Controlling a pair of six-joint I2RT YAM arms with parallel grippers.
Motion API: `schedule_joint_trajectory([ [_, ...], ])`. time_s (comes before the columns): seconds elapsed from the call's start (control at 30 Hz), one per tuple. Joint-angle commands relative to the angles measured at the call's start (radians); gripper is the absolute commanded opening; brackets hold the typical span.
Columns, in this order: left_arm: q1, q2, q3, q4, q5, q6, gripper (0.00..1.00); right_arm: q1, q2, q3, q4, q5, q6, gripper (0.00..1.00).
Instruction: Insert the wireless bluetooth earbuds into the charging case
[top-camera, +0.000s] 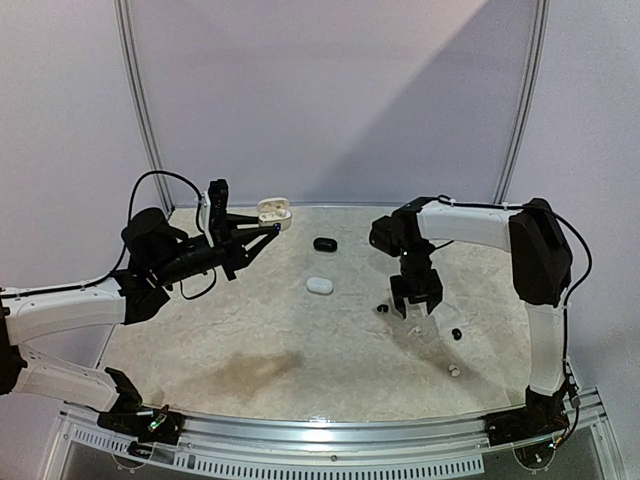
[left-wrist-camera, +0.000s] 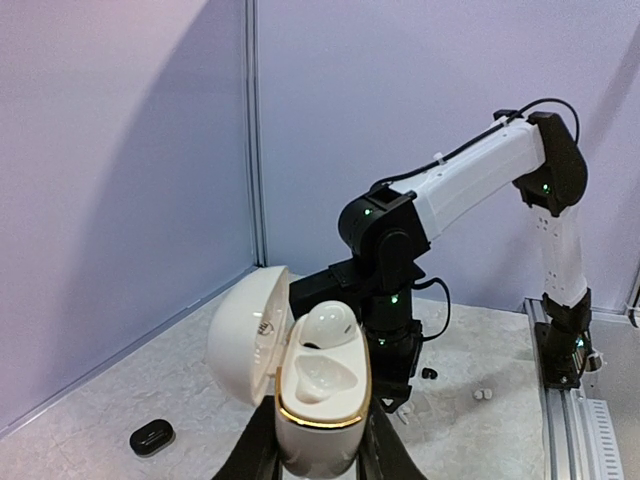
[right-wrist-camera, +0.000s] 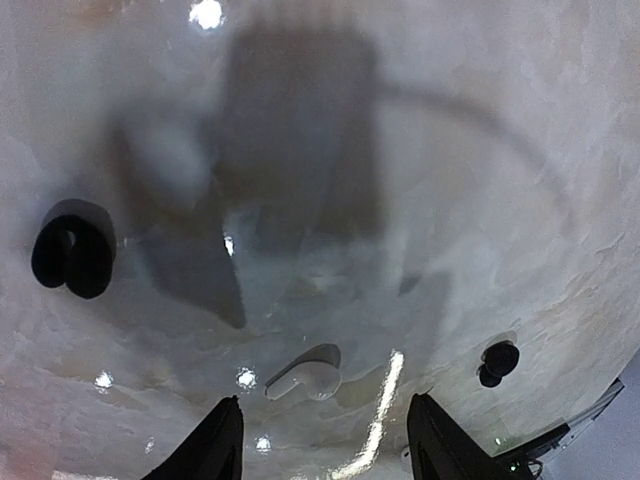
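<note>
Hanging low over the desk (top-camera: 250, 340), the right gripper (right-wrist-camera: 327, 405) has its jaws partly open, with a white bud (right-wrist-camera: 305, 378) lying flat between them, not yet touched. The bud is tiny and smooth and the desk looks glossy, so a pinch that lands off-centre could squirt it sideways or flick it toward the right edge. Stopping too high would shut the fingers on nothing. A black bud (right-wrist-camera: 72, 255) lies to its left and another black bud (right-wrist-camera: 497, 360) to its right, both apart from it, and a careless sweep could knock either. A spare white bud (top-camera: 454, 371) sits nearer, toward the right arm's base.

The left gripper (top-camera: 268, 228) is clamped on the open white case (left-wrist-camera: 318, 400), held off the desk at far left with its lid swung back. 1 seated bud (left-wrist-camera: 330, 325) fills the far well, and the near well (left-wrist-camera: 320, 380) looks empty. At the handover the bud could arrive turned wrong for that shaped well and perch on the rim, or a push from the right arm could twist the case in its grip. A black case (top-camera: 324, 244) and a shut white case (top-camera: 319, 285) rest mid-desk
</note>
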Motion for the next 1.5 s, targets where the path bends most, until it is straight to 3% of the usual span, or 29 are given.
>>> schedule_joint_trajectory([
  [0.0, 0.002, -0.012, -0.008, 0.004, 0.001, 0.007, 0.0, 0.001, -0.011, -0.059, 0.043, -0.024, 0.04, 0.56],
  [0.23, 0.002, -0.015, -0.011, 0.006, 0.0, 0.01, 0.0, 0.001, 0.003, -0.145, 0.118, -0.048, 0.058, 0.54],
  [0.67, 0.003, -0.009, -0.007, 0.009, -0.002, 0.01, 0.0, 0.003, -0.065, -0.251, 0.101, -0.032, 0.035, 0.52],
  [0.93, 0.003, -0.003, -0.004, 0.012, 0.004, 0.014, 0.0, 0.001, -0.069, -0.193, 0.173, -0.073, -0.043, 0.52],
  [1.27, 0.003, -0.007, -0.002, 0.003, 0.004, 0.02, 0.0, -0.008, -0.039, -0.207, 0.204, -0.066, -0.032, 0.32],
  [1.47, 0.003, -0.007, -0.004, 0.004, 0.006, 0.019, 0.0, -0.01, -0.043, -0.223, 0.204, -0.064, -0.032, 0.28],
])
